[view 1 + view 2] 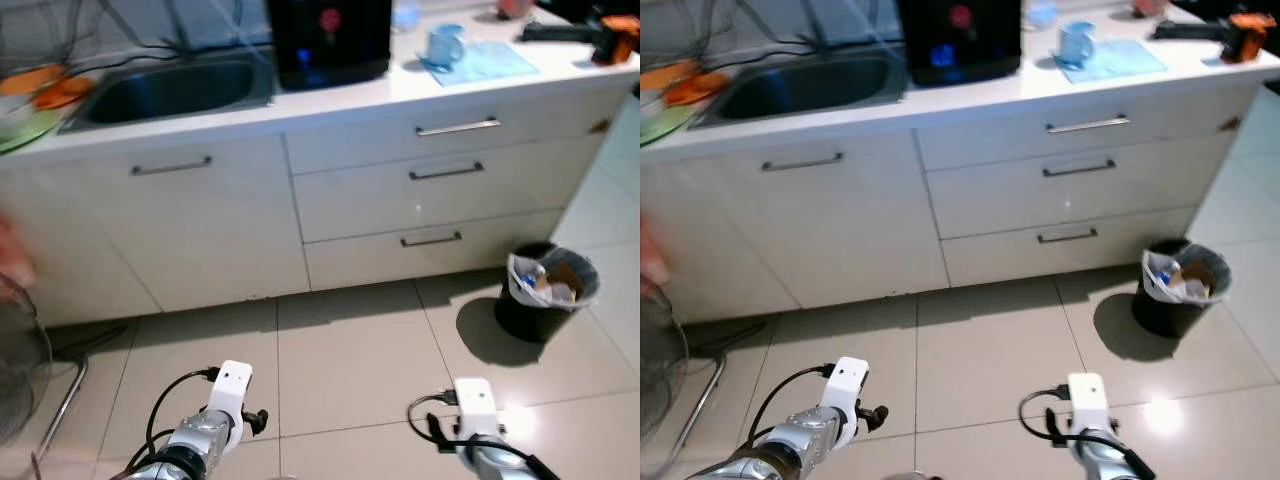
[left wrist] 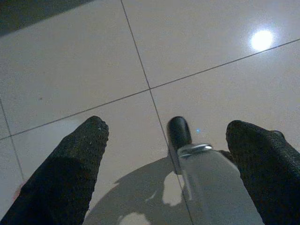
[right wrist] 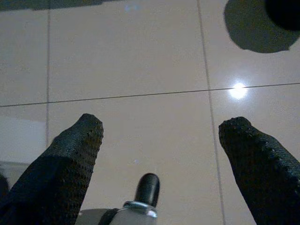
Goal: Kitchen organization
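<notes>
While the robot stood back from the cabinets, both arms hung low over the pale tiled floor (image 1: 340, 350), nothing held. Left gripper (image 2: 164, 154) had its black fingers (image 2: 77, 159) spread wide, bare tile between them; right gripper (image 3: 161, 154) likewise wide apart, empty.

Step in hand looked like the approach. To do it well: walk closer and square up to the white desk (image 1: 330, 105) before raising either arm, and steer off the bin on the right. Pick a target first, since the task names none.

Left to right along the desk: a green plate holding orange items (image 1: 35, 100) at the far left edge, blurred, type unclear. Next, the sunken steel sink (image 1: 180, 88), dark inside. Then a black boxy appliance with a red dot and blue light (image 1: 330, 40) standing just beside the sink. Right of it, a light-blue mug (image 1: 445, 45) upright on a light-blue cloth or mat (image 1: 485, 62). Far right, a black-and-orange tool (image 1: 595, 38) lying flat.

Below: a white cupboard door with a bar handle (image 1: 172, 166) and three white drawers (image 1: 445, 190), all closed. A black waste bin with a white liner (image 1: 545, 290) sat on the floor near the bottom drawer, full of scraps.
</notes>
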Motion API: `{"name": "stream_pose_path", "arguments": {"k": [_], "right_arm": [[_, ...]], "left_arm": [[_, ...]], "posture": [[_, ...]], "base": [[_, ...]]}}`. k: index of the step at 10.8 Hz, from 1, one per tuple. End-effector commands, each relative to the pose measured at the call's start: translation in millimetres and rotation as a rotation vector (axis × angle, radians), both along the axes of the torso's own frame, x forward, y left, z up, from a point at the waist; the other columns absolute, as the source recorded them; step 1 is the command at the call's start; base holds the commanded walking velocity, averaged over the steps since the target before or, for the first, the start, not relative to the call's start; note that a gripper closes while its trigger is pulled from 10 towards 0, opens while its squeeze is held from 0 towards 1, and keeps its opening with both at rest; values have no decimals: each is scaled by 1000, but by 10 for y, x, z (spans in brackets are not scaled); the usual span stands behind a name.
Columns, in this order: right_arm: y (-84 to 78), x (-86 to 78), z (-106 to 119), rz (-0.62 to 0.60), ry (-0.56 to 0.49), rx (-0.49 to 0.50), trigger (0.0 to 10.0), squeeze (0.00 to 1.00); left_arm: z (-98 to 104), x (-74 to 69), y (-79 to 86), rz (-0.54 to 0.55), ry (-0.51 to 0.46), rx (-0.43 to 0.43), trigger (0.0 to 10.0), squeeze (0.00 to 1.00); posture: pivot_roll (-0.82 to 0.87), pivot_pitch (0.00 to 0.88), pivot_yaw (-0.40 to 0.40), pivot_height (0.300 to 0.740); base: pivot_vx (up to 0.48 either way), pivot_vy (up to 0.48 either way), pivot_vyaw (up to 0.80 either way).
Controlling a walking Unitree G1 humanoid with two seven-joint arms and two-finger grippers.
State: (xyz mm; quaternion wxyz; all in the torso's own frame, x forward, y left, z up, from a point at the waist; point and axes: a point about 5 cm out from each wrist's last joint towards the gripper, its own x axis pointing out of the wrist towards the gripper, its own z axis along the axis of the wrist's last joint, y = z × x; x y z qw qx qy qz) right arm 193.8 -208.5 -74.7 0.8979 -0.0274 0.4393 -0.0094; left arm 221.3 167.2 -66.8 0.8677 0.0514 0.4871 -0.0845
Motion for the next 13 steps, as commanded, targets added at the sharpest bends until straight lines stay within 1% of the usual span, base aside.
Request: {"name": "stream_pose_path", "arguments": {"k": [1,2,3,4,5,6,7,8,9,10,11,12,13], "right_arm": [[50,23,3,-4,-8,24,10000,0],[29,18,4,-15,-8,17,10000,0],[17,36,18,-28,-21,27,10000,0],[36,107,54,-71,-51,69,10000,0],[142,287,149,-92,-122,150,10000,0],[258,474,264,-99,-195,229,10000,0],[327,571,337,-75,-243,263,10000,0],[370,707,465,-55,-330,313,10000,0],[386,806,589,-64,-423,353,10000,0],[392,923,782,-91,-540,422,10000,0],[370,980,963,-87,-629,426,10000,0],[353,1012,1179,-66,-700,419,10000,0],[331,1035,1411,-21,-801,338,10000,0]], "left_arm": [[13,15,40,-2,-13,7,10000,0],[83,123,33,52,-75,-31,10000,0],[165,236,45,92,-139,-65,10000,0],[240,334,41,117,-189,-97,10000,0],[297,401,35,122,-232,-114,10000,0],[414,529,46,144,-329,-98,10000,0],[589,701,-50,119,-447,-126,10000,0],[706,800,-125,97,-522,-152,10000,0],[860,889,-191,54,-636,-171,10000,0],[1091,991,-242,21,-785,-174,10000,0],[1286,1040,-284,-21,-905,-161,10000,0],[1487,1056,-287,-5,-1004,-177,10000,0],[1672,1051,-283,4,-1082,-195,10000,0]], "posture": [[55,0,95,740],[51,0,96,740],[53,0,93,740],[55,0,93,740],[51,0,92,740],[50,0,93,740],[57,0,90,740],[62,0,85,740],[60,0,86,740],[57,0,87,740],[51,0,88,740],[48,0,87,740],[48,0,84,740]], "base": [[0,0,0],[0,266,0],[300,375,0],[345,334,0],[349,330,0],[345,334,0],[322,356,0],[0,0,0],[0,0,0],[0,0,0],[0,0,0],[0,0,0],[0,0,0]]}}
